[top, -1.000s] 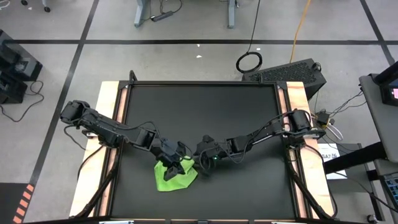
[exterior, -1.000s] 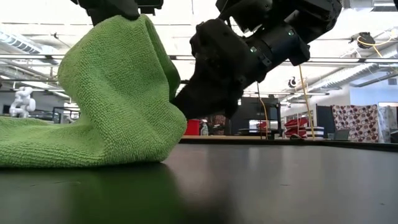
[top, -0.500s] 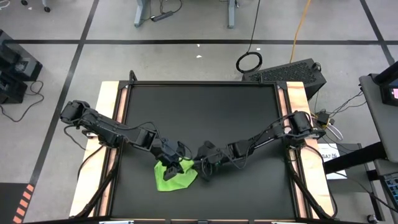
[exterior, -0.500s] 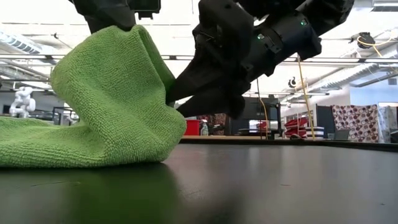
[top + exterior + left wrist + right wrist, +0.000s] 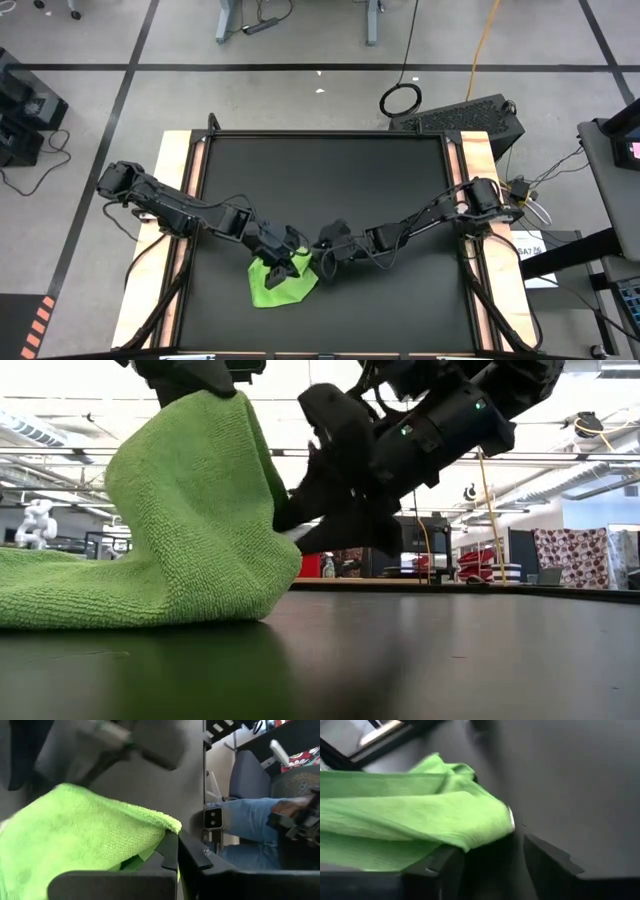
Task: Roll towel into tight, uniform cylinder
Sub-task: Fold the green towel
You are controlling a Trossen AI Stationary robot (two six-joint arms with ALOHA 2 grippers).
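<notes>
The towel (image 5: 279,283) lies near the front edge of the black surface (image 5: 330,180), a little left of its middle; part of it rests flat on the surface while one portion is lifted into a tall fold, seen in the low view as a hump of green cloth (image 5: 190,520) rising from the flat part; the left pincer (image 5: 283,254) sits at the top of that hump, its fingers closed tight on the cloth's raised edge, and the left wrist view shows the green fabric (image 5: 85,840) pinched between the two dark fingers (image 5: 170,851); the right pincer (image 5: 322,258) is just beside the towel's right side, its fingers parted, with the lower fingertip against the fold's flank in the low view (image 5: 300,525); the right wrist view shows the cloth (image 5: 415,825) bulging over one finger (image 5: 437,865) while the other finger (image 5: 547,857) stands apart from it over bare surface, so the parted fingers clamp nothing that can be seen; both dark arms reach in from the wooden side rails (image 5: 180,200) toward the towel; beyond the surface's edge, the left wrist view catches a seated person's leg in blue jeans (image 5: 250,825) and a grey chair (image 5: 247,767).
</notes>
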